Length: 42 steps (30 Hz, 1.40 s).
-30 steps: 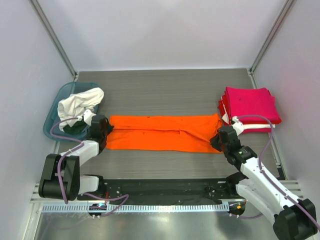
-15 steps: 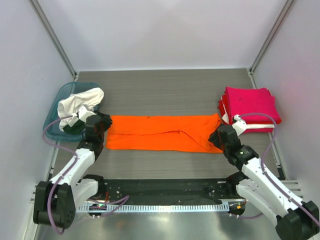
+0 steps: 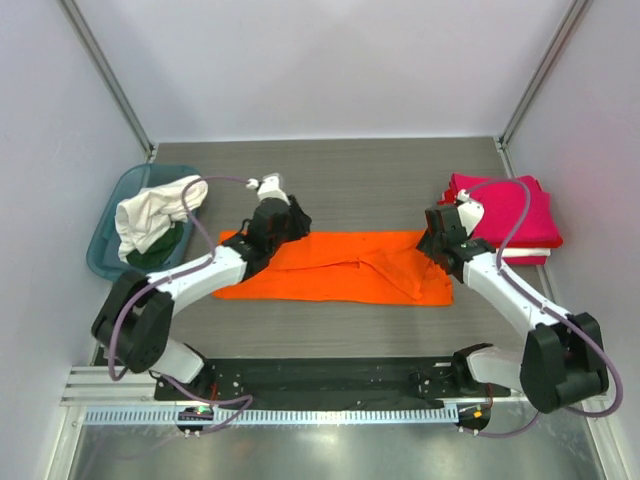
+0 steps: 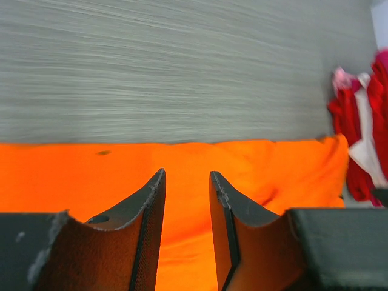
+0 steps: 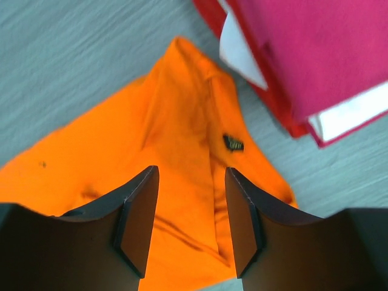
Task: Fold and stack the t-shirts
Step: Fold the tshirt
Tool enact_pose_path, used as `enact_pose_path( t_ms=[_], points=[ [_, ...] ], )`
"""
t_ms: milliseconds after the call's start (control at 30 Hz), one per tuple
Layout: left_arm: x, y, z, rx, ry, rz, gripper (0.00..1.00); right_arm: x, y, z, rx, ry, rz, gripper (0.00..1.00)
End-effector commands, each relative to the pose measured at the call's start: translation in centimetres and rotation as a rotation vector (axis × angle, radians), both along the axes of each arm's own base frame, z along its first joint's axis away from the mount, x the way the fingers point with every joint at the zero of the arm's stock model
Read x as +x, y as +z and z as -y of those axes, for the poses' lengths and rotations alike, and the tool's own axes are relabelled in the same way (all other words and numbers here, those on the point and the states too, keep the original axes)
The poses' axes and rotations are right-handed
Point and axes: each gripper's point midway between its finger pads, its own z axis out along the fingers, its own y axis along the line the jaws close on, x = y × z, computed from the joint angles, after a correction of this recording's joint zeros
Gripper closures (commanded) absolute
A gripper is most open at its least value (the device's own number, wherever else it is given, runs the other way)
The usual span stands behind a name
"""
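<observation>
The orange t-shirt [image 3: 340,268] lies spread in a long band just beside the folded red stack [image 3: 505,208]. Your right gripper [image 5: 191,173] hovers over the end nearest that stack, and your left gripper [image 4: 187,177] toward the end away from it. Both have their jaws parted and empty, so bite both ends at equal depth to land the fold square.

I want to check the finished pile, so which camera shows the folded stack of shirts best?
Top external: nearly the whole folded stack lies in view, pink on top, right of the orange shirt. The right wrist view shows only its near corner; the left wrist view a blurred red edge.
</observation>
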Motion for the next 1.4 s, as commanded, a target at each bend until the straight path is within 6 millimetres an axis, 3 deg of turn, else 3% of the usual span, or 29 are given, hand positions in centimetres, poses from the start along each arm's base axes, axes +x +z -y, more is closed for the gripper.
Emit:
enact_pose_path(
  t_ms=[0,67,100,167,200,233,300,533,733,1033,1133,1267,1300,1367],
  points=[
    [0.6,1.6,5.3,0.009,-0.156,0.044,0.64,3.3,1.9,0.3,0.024,-0.001,0.054,0.46],
    [1.6,0.8,7.4,0.008,-0.201,0.030,0.64,4.2,1.6,0.4,0.029,-0.009,0.052,0.46],
    [2.7,1.8,8.2,0.003,-0.202,0.052,0.65,4.6,1.4,0.1,0.049,-0.001,0.052,0.46],
    [3.9,-0.8,9.0,0.063,-0.216,-0.005,0.65,5.4,0.6,0.1,0.063,-0.009,0.048,0.47],
    [5.2,0.6,10.1,0.061,-0.223,0.013,0.66,5.8,0.6,0.0,0.074,-0.010,0.051,0.48],
    [5.5,-2.1,10.1,0.101,-0.223,-0.059,0.67,6.2,0.4,0.0,0.080,-0.011,0.053,0.50],
    [6.1,-2.4,11.2,0.070,-0.246,-0.088,0.70,7.1,-0.3,-0.2,0.085,-0.008,0.034,0.54],
    [5.0,-7.0,11.5,-0.032,-0.268,-0.254,0.71,8.1,-2.3,0.4,0.057,-0.045,-0.007,0.84],
    [4.0,-9.5,11.1,-0.034,-0.263,-0.336,0.72,6.9,-5.0,1.9,0.026,-0.104,-0.084,0.99],
    [4.0,-13.3,8.8,-0.049,-0.204,-0.491,0.73,2.3,-8.7,3.7,-0.031,-0.211,-0.298,0.99],
    [4.1,-13.7,8.3,-0.055,-0.195,-0.517,0.74,1.3,-8.5,3.8,-0.036,-0.216,-0.290,0.99],
    [4.3,-13.8,7.9,-0.037,-0.182,-0.514,0.74,1.5,-6.8,4.0,-0.044,-0.201,-0.245,0.99],
    [4.4,-13.6,7.9,-0.035,-0.185,-0.508,0.74,2.1,-5.5,3.9,-0.037,-0.193,-0.208,0.96],
    [4.4,-13.5,7.9,-0.029,-0.190,-0.501,0.74,3.0,-3.8,3.1,-0.038,-0.120,-0.158,0.73]
  ],
)
